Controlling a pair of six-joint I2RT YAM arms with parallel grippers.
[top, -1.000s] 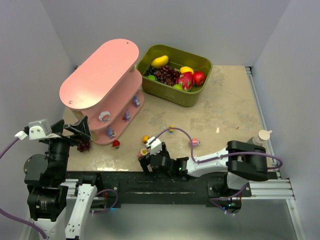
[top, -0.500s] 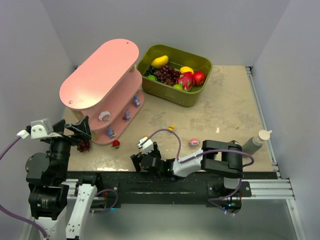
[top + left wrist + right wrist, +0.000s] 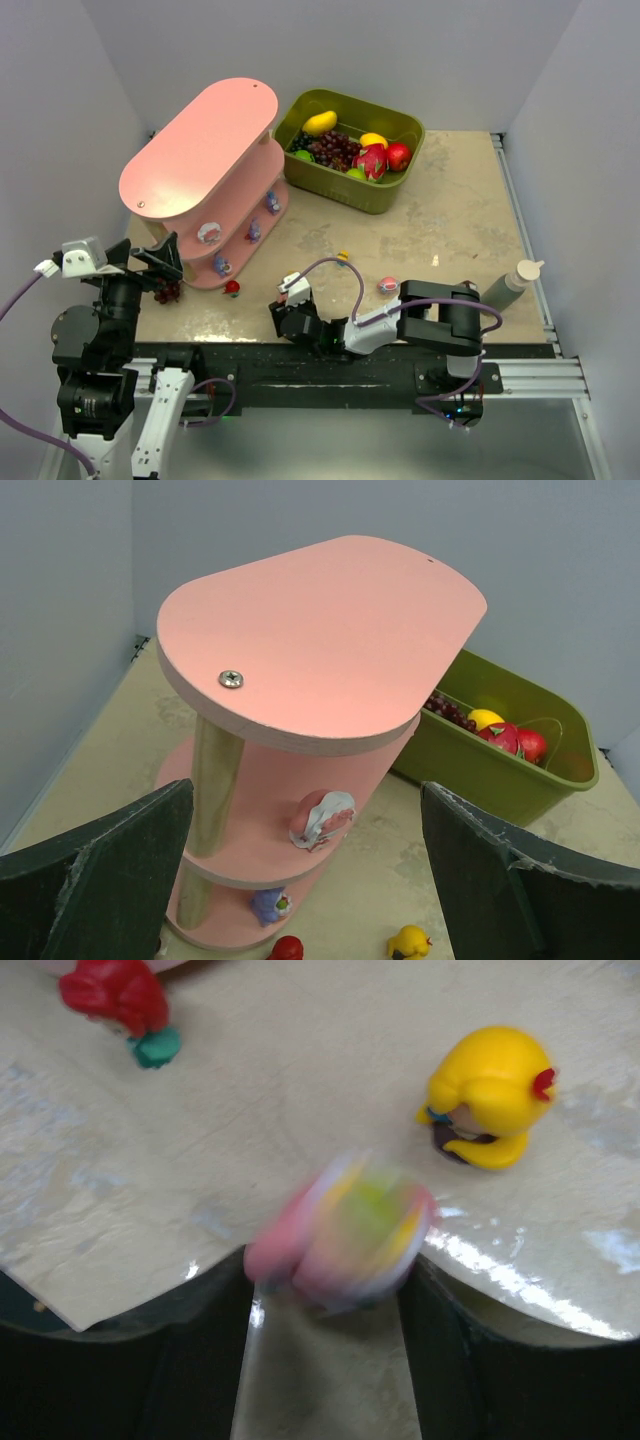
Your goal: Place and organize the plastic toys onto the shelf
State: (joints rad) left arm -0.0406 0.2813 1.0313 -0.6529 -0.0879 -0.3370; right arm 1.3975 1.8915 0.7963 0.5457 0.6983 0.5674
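The pink three-tier shelf [image 3: 200,140] stands at the back left, with several plastic toys on its lower boards, among them a pink-and-white one [image 3: 322,818] and a purple one [image 3: 268,904]. My right gripper [image 3: 283,300] is low over the table's near edge. Its fingers press both sides of a blurred pink-and-yellow toy [image 3: 345,1230]. A yellow toy [image 3: 487,1095] and a red toy [image 3: 115,995] lie just beyond it. Another yellow toy [image 3: 343,257] and a pink toy [image 3: 388,285] lie further right. My left gripper [image 3: 150,262] hovers open, facing the shelf [image 3: 320,630], holding nothing.
An olive-green bin [image 3: 385,195] of larger fruits sits at the back, right of the shelf. A dark red grape bunch [image 3: 167,292] lies by the shelf's near end. A squeeze bottle [image 3: 515,278] stands at the right edge.
My right arm has folded back and swung left toward the near edge, and its fingers have narrowed around the pink-and-yellow toy. The left arm has not moved.
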